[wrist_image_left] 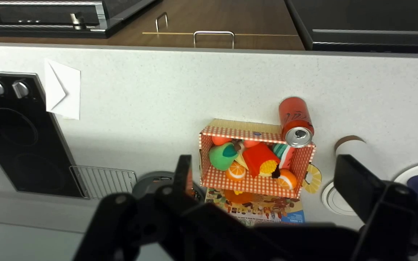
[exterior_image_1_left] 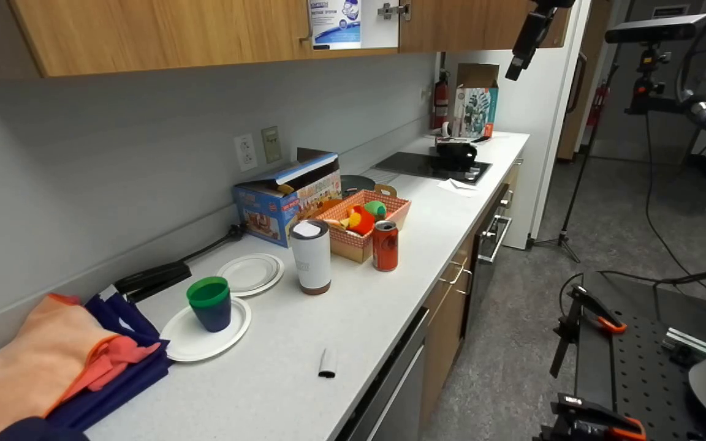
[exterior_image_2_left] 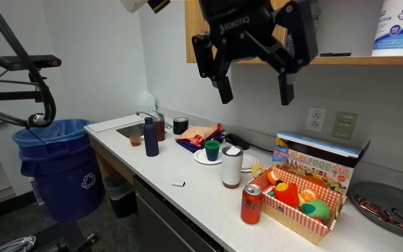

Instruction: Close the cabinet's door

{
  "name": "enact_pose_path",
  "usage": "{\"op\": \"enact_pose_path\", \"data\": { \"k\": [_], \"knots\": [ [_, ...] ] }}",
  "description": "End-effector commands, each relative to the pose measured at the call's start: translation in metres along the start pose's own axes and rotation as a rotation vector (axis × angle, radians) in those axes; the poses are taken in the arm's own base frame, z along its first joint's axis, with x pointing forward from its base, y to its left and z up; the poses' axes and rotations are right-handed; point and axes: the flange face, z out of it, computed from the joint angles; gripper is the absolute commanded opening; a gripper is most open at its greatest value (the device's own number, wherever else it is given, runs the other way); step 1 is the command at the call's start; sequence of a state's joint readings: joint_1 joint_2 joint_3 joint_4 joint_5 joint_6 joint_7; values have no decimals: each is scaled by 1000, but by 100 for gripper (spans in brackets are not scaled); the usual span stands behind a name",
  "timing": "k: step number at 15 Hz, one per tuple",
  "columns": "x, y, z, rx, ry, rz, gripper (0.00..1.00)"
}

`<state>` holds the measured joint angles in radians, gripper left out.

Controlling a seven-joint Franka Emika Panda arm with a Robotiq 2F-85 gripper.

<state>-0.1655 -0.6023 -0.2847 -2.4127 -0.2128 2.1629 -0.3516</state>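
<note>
Cabinet's door (exterior_image_1_left: 463, 27) stands open on its hinge (exterior_image_1_left: 406, 12); gripper (exterior_image_2_left: 256, 95) spread wide in mid-air.
In an exterior view the door sits beside the open compartment (exterior_image_1_left: 380, 33), its outer end partly behind the gripper; I cannot tell whether they touch. Below, the red can (exterior_image_2_left: 251, 204) stands upright just beside the basket (exterior_image_2_left: 289, 222). In the wrist view, bare counter (wrist_image_left: 158, 83) lies between both and the front edge, reaching sideways to an envelope (wrist_image_left: 69, 92).

Wht counter (exterior_image_2_left: 201, 199) w/ red can (exterior_image_2_left: 251, 206), wht tumbler (exterior_image_2_left: 231, 171), checked basket (exterior_image_2_left: 289, 218), dk-blue btl (exterior_image_2_left: 150, 138)
</note>
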Motion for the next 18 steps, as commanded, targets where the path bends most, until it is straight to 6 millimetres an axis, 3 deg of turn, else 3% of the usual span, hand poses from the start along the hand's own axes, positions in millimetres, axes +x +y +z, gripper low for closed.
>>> {"op": "enact_pose_path", "data": {
  "k": [1,4,11,18],
  "knots": [
    [-9,2,-8,-10,-17,54,100],
    [-26,5,-18,-36,-19,114,100],
    [-34,24,-69,-220,70,302,100],
    [-35,68,-89,-419,223,562,100]
  ]
}}
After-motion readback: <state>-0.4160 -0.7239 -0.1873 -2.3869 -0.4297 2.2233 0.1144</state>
